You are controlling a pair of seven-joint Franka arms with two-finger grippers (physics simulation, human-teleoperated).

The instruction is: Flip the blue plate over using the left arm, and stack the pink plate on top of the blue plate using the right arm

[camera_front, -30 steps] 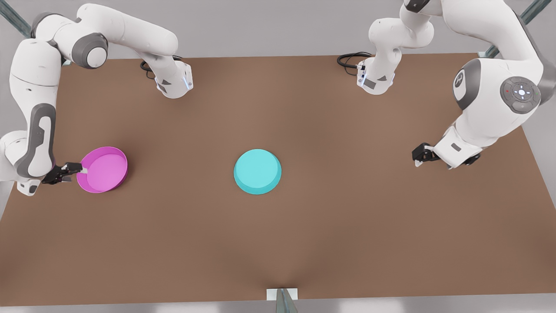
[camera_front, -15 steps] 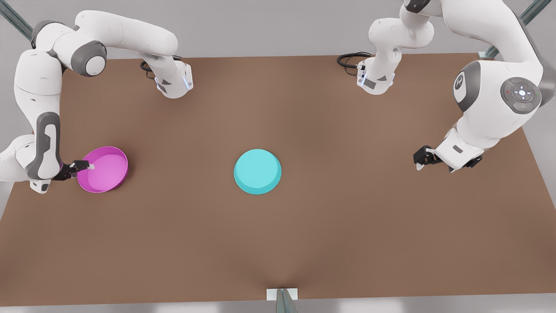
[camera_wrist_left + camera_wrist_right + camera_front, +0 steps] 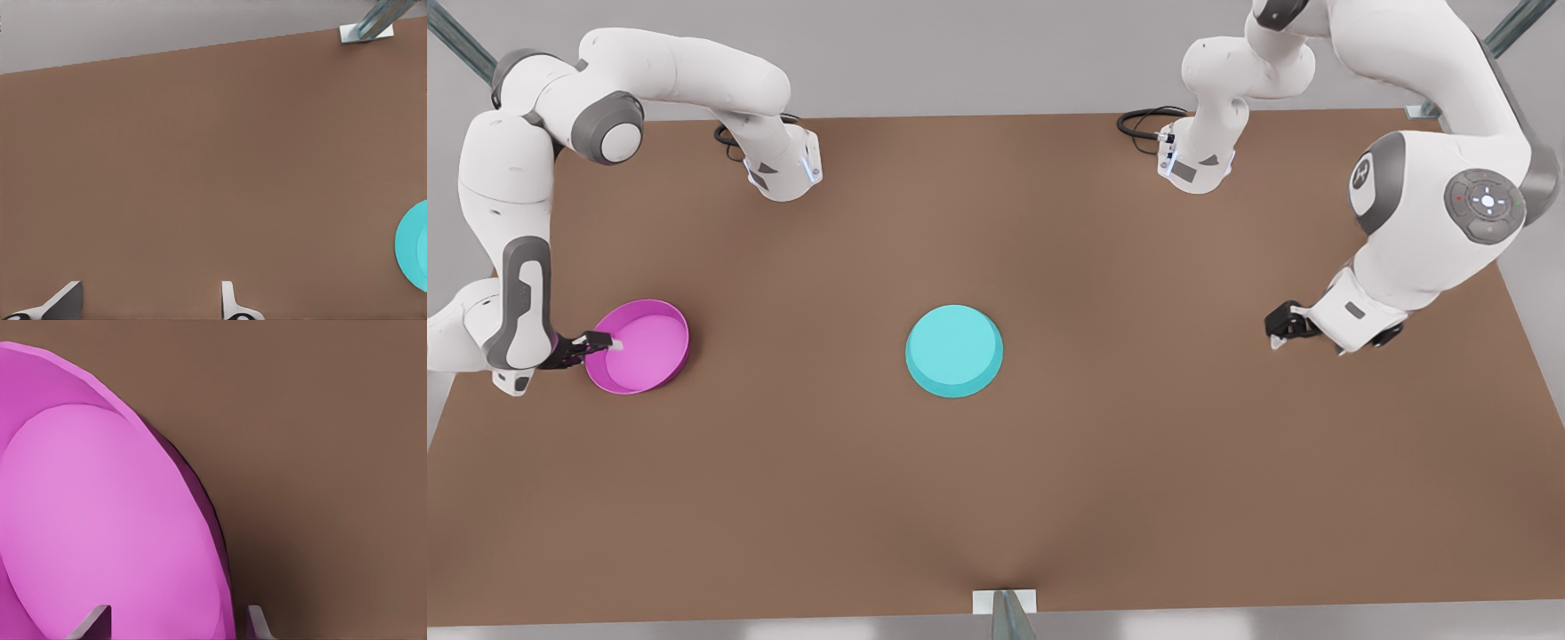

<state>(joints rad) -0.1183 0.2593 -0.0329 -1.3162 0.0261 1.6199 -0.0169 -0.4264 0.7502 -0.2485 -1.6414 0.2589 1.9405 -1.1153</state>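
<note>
The pink plate [image 3: 645, 348] lies hollow side up at the front view's left, and fills much of the right wrist view [image 3: 100, 520]. My right gripper [image 3: 601, 343] is open at the plate's outer edge. One fingertip [image 3: 615, 341] is inside the dish and the other is outside, so the rim stands between them [image 3: 175, 621]. The blue plate [image 3: 954, 350] rests mid-table showing a flat face and its outer wall. It also peeks in at the left wrist view's edge [image 3: 415, 245]. My left gripper [image 3: 1278, 332] hangs open and empty over bare table at the front view's right [image 3: 147, 301].
Both arm bases [image 3: 783, 171] [image 3: 1196, 162] stand at the far edge of the brown table [image 3: 1049, 498], each with a black cable. A small metal bracket [image 3: 1005, 604] sits at the near edge.
The right gripper has moved in over the pink plate's rim, and the plate lies as it did before. The left arm has shifted slightly. The blue plate has not moved.
</note>
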